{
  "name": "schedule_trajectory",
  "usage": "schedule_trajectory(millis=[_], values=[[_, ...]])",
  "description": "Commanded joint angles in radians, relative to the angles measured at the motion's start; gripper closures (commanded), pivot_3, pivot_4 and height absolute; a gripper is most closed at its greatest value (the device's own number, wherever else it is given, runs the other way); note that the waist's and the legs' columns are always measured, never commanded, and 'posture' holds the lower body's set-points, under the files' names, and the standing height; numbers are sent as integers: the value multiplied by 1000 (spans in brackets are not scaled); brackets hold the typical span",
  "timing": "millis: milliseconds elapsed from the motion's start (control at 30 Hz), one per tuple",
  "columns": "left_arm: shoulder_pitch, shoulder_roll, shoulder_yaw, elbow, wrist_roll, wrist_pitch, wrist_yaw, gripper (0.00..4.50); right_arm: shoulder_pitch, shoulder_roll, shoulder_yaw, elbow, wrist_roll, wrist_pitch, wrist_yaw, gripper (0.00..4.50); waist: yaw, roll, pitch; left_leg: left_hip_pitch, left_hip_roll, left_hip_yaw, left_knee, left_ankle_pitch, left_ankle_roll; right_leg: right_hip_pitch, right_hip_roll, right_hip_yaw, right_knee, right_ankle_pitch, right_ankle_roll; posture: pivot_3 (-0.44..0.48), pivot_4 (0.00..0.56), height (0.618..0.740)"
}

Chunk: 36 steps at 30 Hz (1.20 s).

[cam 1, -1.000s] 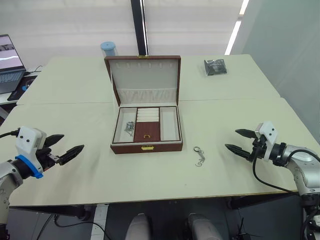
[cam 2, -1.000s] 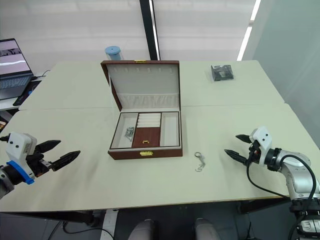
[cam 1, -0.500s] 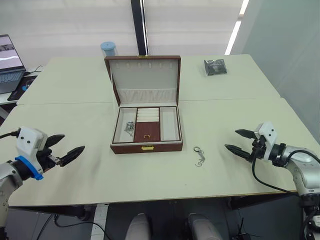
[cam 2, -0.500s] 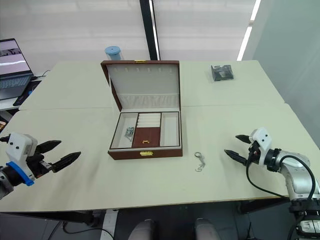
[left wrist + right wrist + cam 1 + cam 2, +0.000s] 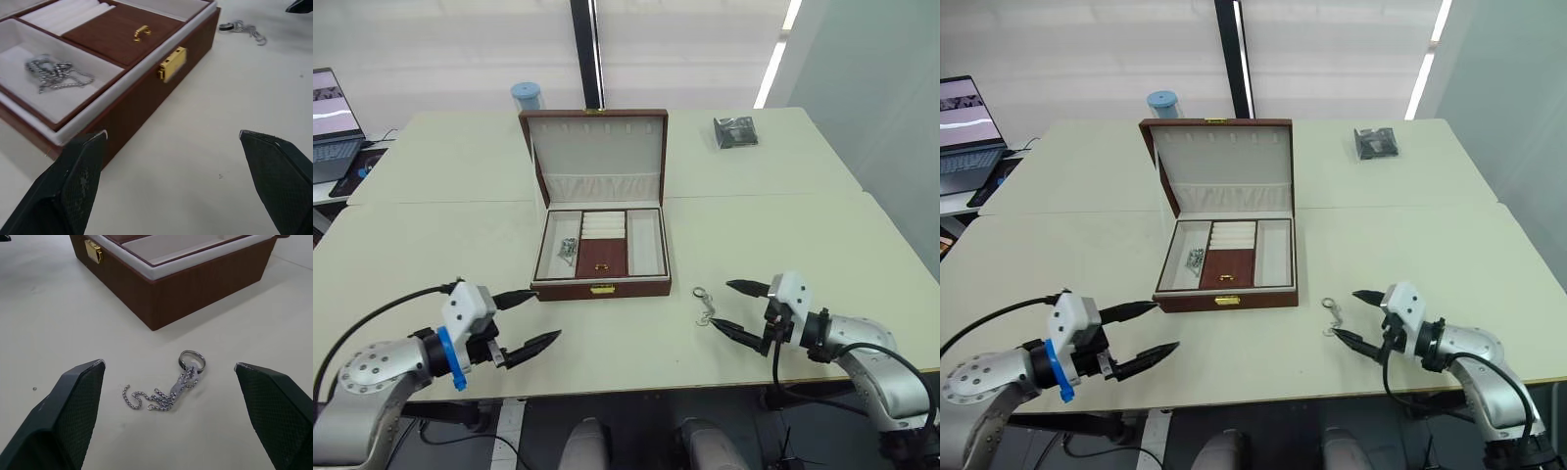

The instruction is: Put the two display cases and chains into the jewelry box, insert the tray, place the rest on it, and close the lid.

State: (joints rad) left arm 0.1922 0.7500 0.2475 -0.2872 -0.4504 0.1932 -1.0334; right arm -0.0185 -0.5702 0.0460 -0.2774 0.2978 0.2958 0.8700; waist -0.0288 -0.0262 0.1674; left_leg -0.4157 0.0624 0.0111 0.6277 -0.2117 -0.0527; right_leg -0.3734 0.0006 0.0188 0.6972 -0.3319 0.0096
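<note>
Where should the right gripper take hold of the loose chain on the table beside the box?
Probably the bunched links just behind the ring of the chain, where it is thickest. It lies flat, so come down at a low slant with the right gripper, whose open jaws are still short of it.

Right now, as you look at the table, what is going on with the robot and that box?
The robot is packing a jewelry box that stands open on the table, lid up, tray already inside with chains in one side compartment. One chain with a ring end lies on the table beside the box. The right gripper, open, faces that chain and looks set to take it. The left gripper, also open and holding nothing, hovers by the box's front corner.
</note>
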Motion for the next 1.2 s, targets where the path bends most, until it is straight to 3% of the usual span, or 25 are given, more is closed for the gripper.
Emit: schedule_trajectory(millis=[33,267,700,800,933,1200], values=[[-25,-7,-49,-25,21,-70,-33,0,-6,31,30,-59,-52,35,-101,15,0,0,0,0,0,0,0,0,0,0,0,0,0,0,0,0,150,740],[-66,-40,-126,-16,25,-133,-58,0,-1,47,76,-81,-117,91,-183,15,0,0,0,0,-1,0,0,0,0,0,0,0,0,0,0,0,150,740],[-65,-59,-169,6,40,-221,-79,0,6,39,141,-85,-163,183,-211,15,0,-1,-1,0,0,0,0,0,0,0,1,0,0,0,0,0,150,740],[-73,-70,-171,12,38,-220,-66,0,1,39,142,-82,-159,187,-212,632,0,-1,-2,0,0,0,0,0,0,1,1,0,0,0,0,0,150,740],[-84,-83,-176,20,45,-227,-57,0,-4,41,136,-73,-150,195,-209,1926,0,-1,-2,0,0,0,0,0,0,1,2,0,0,0,0,0,150,740],[-93,-96,-183,27,46,-224,-46,0,-6,41,116,-61,-130,204,-206,3818,0,-2,-2,0,0,0,1,0,0,1,3,0,0,0,0,0,150,740]])
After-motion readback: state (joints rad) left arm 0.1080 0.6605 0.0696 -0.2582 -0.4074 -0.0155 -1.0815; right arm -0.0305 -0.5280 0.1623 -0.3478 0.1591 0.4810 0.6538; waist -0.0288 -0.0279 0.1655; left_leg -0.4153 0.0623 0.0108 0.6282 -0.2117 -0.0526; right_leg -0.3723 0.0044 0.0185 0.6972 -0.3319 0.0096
